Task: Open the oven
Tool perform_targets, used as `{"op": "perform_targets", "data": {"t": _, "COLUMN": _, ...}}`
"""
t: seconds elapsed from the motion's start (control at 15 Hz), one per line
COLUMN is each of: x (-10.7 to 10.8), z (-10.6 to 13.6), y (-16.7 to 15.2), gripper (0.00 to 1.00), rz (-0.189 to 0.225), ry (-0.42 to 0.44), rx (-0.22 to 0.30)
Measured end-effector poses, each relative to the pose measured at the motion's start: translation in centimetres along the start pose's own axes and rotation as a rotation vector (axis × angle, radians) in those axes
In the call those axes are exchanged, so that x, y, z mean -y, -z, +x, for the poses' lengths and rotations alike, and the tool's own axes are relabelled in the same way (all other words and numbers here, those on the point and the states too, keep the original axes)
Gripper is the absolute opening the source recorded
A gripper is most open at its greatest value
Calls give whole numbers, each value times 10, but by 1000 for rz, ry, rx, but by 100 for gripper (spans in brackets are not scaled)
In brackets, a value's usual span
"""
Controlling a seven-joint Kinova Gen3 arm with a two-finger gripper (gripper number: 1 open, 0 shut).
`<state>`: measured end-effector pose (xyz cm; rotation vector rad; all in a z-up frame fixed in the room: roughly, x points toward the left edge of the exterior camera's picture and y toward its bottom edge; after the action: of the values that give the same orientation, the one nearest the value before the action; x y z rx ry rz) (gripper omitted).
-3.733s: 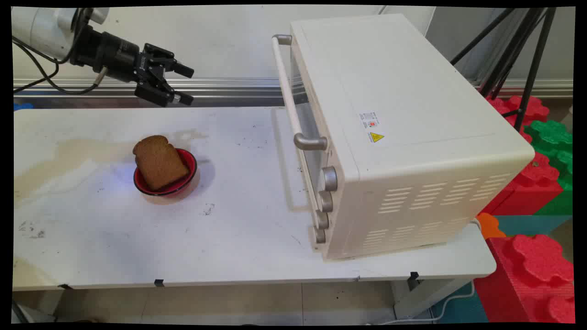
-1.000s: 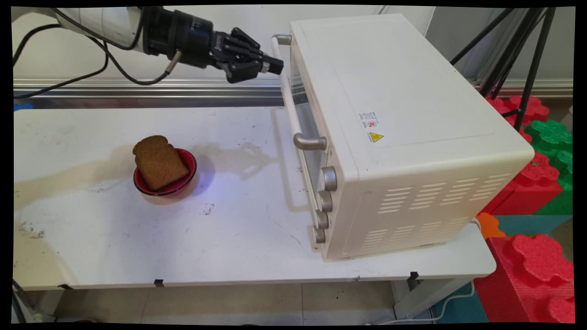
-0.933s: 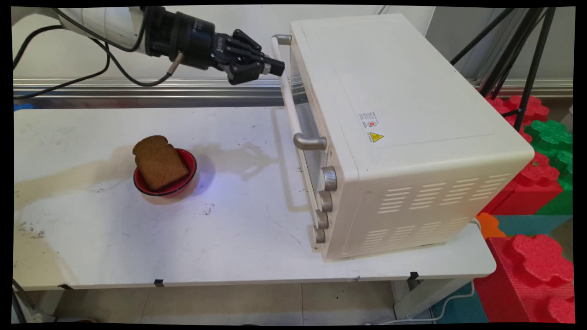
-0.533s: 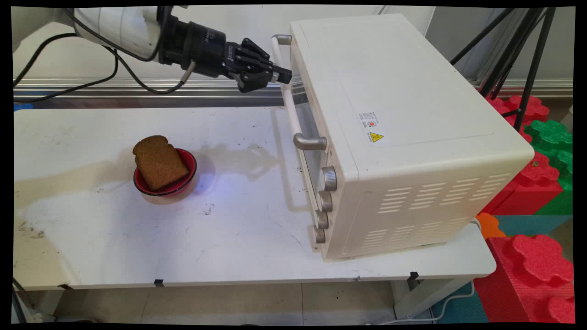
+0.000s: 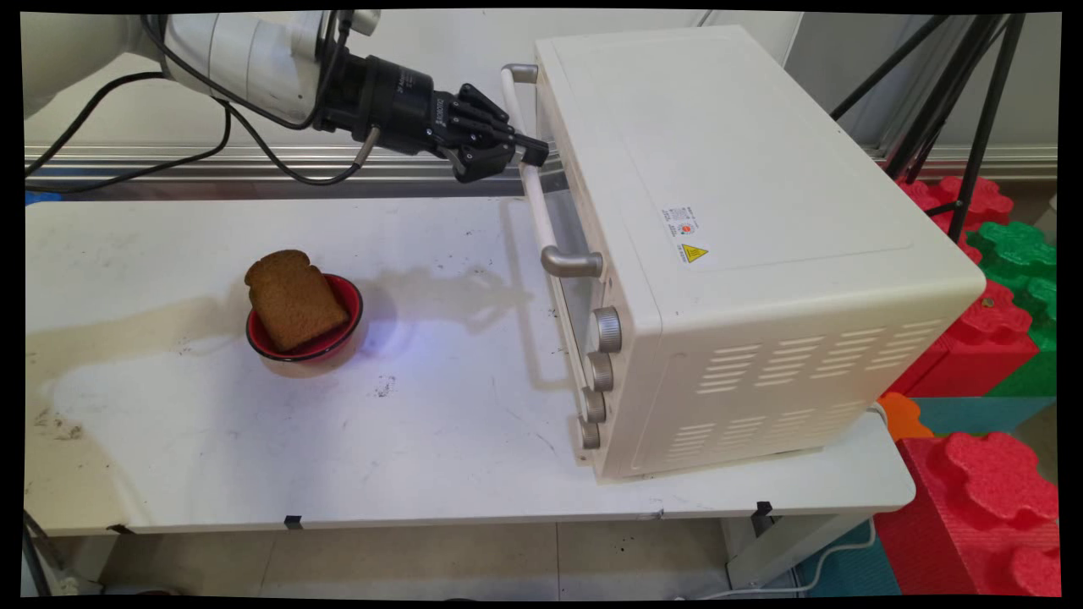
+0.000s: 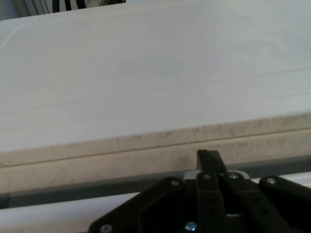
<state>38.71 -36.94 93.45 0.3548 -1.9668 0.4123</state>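
Gripper (image 5: 531, 150) reaches in from upper left, fingers drawn together, tips tucked behind the handle (image 5: 526, 161) of the oven (image 5: 728, 228) near the bar's upper end; nothing clamped between them. Oven door closed. Hand view shows oven top (image 6: 155, 73) close ahead. Bread (image 5: 294, 298) leans in red bowl (image 5: 349, 313), well left of oven, on table (image 5: 440, 440).

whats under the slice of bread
The slice of brown bread leans in a red bowl on the white table. The bread covers most of the bowl's inside, so whether anything else lies in there cannot be seen.
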Motion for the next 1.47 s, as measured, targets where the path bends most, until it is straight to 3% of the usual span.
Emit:
{"op": "perform_targets", "data": {"t": 0.73, "x": -1, "z": -9, "y": 10, "gripper": 0, "rz": -6, "ry": -24, "rx": 43}}
{"op": "perform_targets", "data": {"t": 1.47, "x": -3, "z": -26, "y": 41, "gripper": 0, "rz": -32, "ry": -48, "rx": 113}}
